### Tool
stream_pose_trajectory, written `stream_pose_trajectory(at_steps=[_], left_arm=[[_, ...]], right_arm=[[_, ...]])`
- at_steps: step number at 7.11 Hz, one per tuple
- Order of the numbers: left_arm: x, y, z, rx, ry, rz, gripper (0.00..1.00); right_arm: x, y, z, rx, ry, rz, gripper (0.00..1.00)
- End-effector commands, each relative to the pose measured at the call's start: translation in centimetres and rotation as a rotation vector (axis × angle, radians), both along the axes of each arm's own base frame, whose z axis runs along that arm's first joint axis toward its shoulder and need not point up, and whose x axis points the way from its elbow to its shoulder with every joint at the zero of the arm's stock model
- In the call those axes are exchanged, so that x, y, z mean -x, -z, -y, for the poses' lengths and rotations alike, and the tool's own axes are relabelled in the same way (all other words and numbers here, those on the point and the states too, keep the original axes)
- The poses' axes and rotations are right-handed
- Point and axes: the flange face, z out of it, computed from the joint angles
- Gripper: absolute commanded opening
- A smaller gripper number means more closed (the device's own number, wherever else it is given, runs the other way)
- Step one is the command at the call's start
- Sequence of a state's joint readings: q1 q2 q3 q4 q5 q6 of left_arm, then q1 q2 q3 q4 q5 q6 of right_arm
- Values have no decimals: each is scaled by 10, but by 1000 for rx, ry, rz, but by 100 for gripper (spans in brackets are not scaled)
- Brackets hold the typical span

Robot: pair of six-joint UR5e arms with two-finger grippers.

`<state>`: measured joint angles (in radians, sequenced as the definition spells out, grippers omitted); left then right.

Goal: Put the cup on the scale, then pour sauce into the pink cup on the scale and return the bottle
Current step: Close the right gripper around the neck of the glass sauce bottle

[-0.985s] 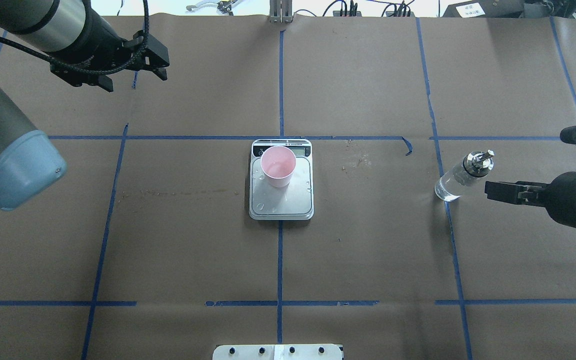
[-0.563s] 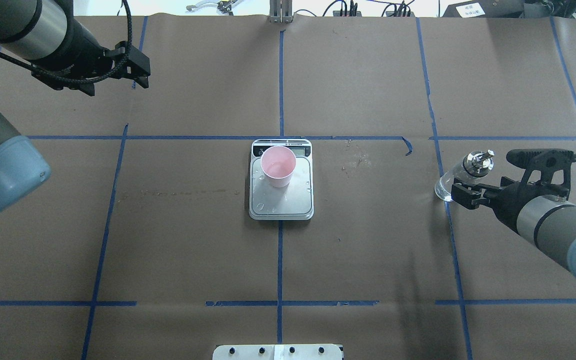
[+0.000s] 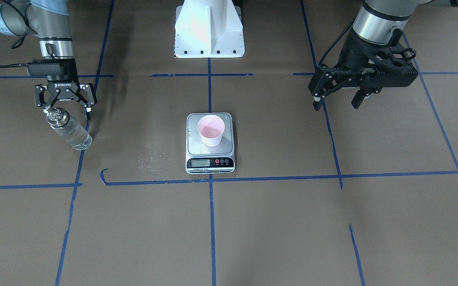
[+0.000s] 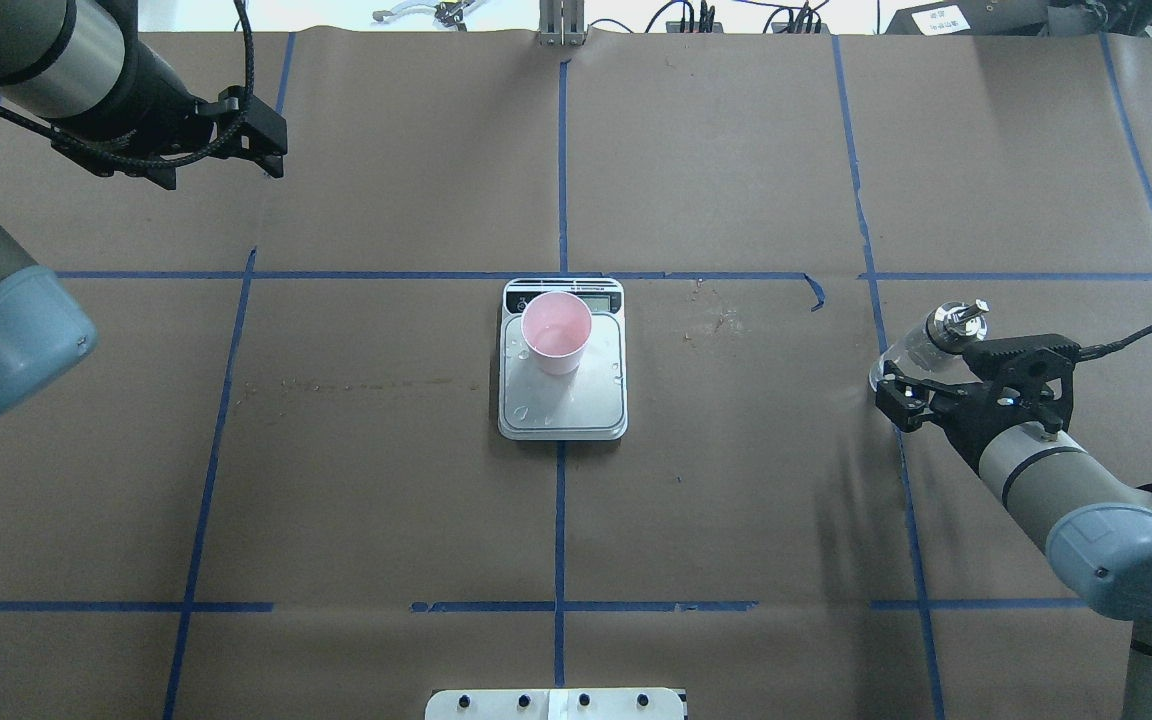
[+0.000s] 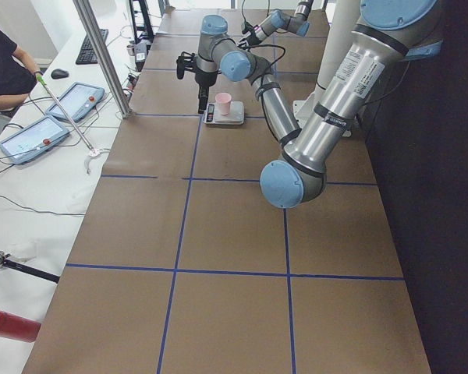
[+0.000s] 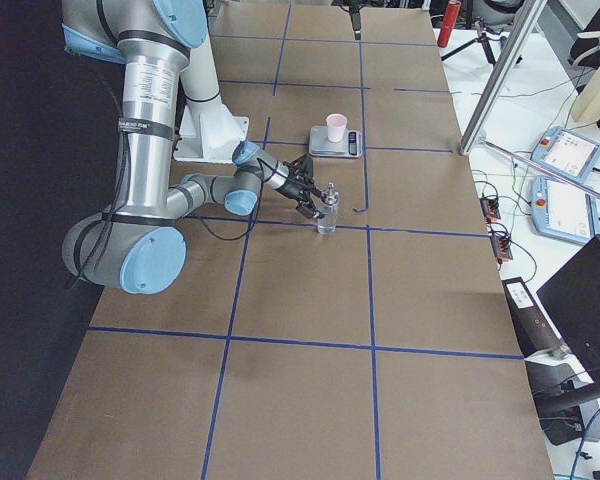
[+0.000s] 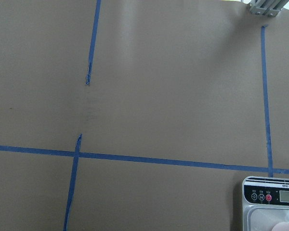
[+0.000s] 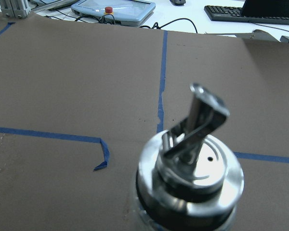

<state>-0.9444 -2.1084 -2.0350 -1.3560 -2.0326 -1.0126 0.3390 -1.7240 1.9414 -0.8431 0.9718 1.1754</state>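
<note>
Brown paper is laid over the desk (image 4: 736, 520), gridded with blue tape. At centre the scale (image 4: 563, 415) is set, and the cup (image 4: 556, 333) is found standing on its plate, toward the display end; that part of the task is judged done. Wet spots are noted on the plate. The bottle (image 3: 72, 133) stands upright on the desk well to the robot's right, part-filled with clear sauce. The right tool (image 3: 64, 111) is positioned beside it with fingers spread apart, not yet around the upper body, not yet clamped; the silver collar (image 8: 190, 178) fills the right wrist view. The left tool (image 3: 335, 106) is held apart and empty, far off on the other side. The step in hand is judged to be the grasp of the bottle. Risks noted: if the fingers are closed on the smooth collar instead of the glass body, the bottle may slip or be toppled. A light cup on a wet plate may be shifted or missed by the spout (image 8: 202, 115) during pouring.
</note>
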Motion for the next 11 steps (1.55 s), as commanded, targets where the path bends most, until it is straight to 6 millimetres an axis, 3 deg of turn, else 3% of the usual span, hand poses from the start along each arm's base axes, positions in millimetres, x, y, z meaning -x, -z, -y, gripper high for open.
stream_pose_trajectory(at_steps=[1, 4, 5, 6, 7, 11], left_arm=[[-3, -6, 3, 8, -2, 10, 100], [-6, -9, 6, 16, -5, 14, 100], [-6, -8, 6, 15, -5, 14, 100], [-7, -9, 7, 18, -5, 15, 100], [-8, -7, 7, 15, -6, 14, 100], [-4, -9, 6, 17, -4, 15, 100]], right_arm=[[22, -12, 11, -50, -51, -33, 100], [36, -10, 19, -69, -66, -41, 98], [36, -10, 19, -70, -64, -41, 82], [34, -9, 20, -71, -67, -39, 29], [32, -4, 21, -79, -60, -41, 0], [17, 40, 21, -157, -16, -89, 0]])
